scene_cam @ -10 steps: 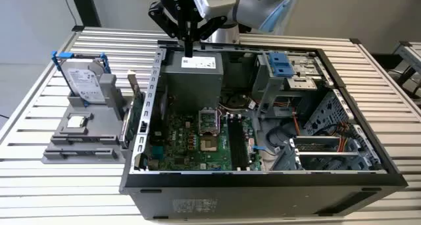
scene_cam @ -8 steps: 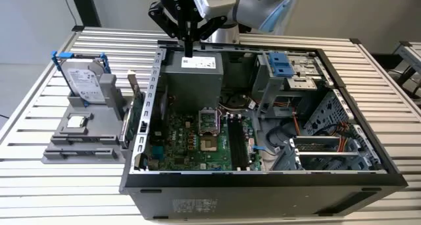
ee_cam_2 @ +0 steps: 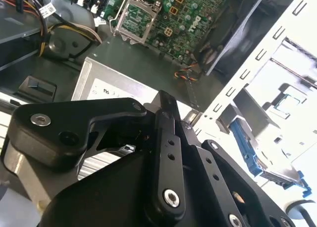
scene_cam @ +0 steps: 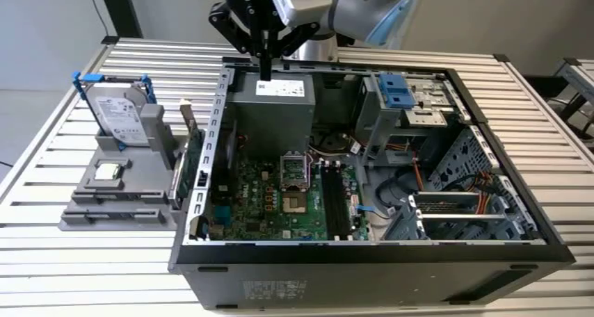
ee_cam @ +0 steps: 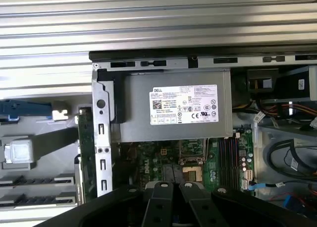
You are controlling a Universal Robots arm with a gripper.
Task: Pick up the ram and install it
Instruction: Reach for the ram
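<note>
My black gripper (scene_cam: 266, 72) hangs above the back of the open computer case (scene_cam: 199, 213), over the grey power supply (scene_cam: 274, 112) with its white label. Its fingers are pressed together into one narrow point, shut, and I see nothing between them; the second wrist view shows the same gripper (ee_cam_2: 166, 102). The ram is in view as dark sticks in the long holders of a grey fixture, left of the case. The memory slots (scene_cam: 333, 199) beside the processor socket (scene_cam: 294, 169) appear as long dark strips, also seen as memory slots (ee_cam: 228, 158) in the first wrist view. I cannot tell whether a stick sits in them.
On the exterior view's left a grey fixture (scene_cam: 116, 206) carries a silver hard drive (scene_cam: 121, 115) in a blue frame and a small chip (scene_cam: 110, 169). A green expansion card (scene_cam: 192, 165) stands upright beside the case wall. Drive bays and cables (scene_cam: 436, 192) occupy the case's right side.
</note>
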